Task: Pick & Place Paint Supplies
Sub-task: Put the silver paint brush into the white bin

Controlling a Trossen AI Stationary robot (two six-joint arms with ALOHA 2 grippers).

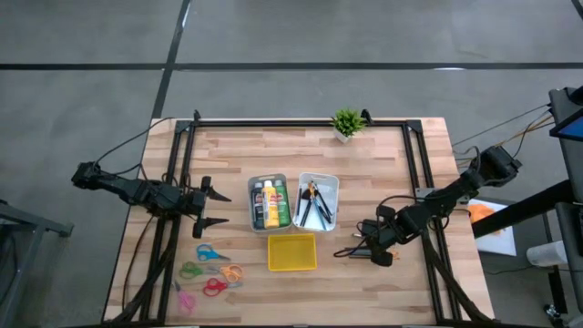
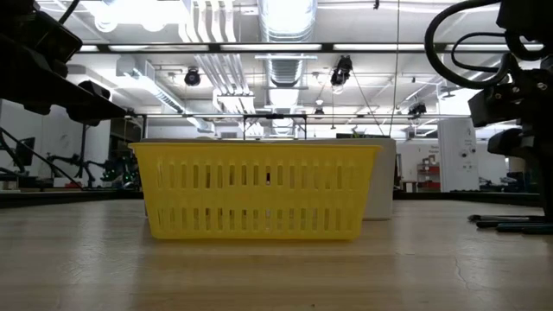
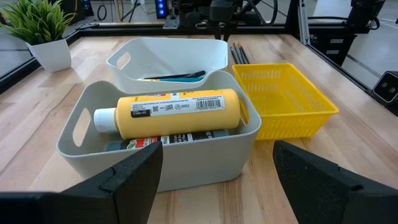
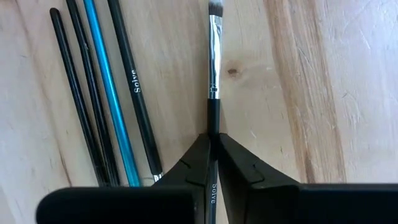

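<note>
A grey bin point(image 1: 267, 202) holds a yellow paint bottle point(image 3: 174, 112) lying on darker bottles point(image 3: 168, 140). Beside it, a white bin point(image 1: 317, 200) holds brushes and pencils point(image 3: 177, 76). My left gripper point(image 3: 217, 155) is open and hangs just left of the grey bin point(image 3: 155, 168), touching nothing. My right gripper point(image 1: 364, 251) is low over the table to the right of the yellow basket point(image 1: 291, 251), shut on a brush. Three black brushes and a blue one point(image 4: 109, 93) lie flat on the wood next to it. My right gripper point(image 4: 213, 138) pinches the dark handle point(image 4: 213, 121) of a silver-ferruled brush between its two fingertips. The handle runs back between the fingers, and the bristle end point(image 4: 216, 7) points away from the gripper. Whether the brush is off the wood cannot be told.
Several coloured scissors point(image 1: 214, 273) lie near the table's front left. A small potted plant point(image 1: 346, 123) stands at the far edge. Black frame rails run along the left, right and far sides. The basket point(image 2: 259, 190) fills the middle of the low view; loose brushes point(image 2: 510, 223) lie to its right.
</note>
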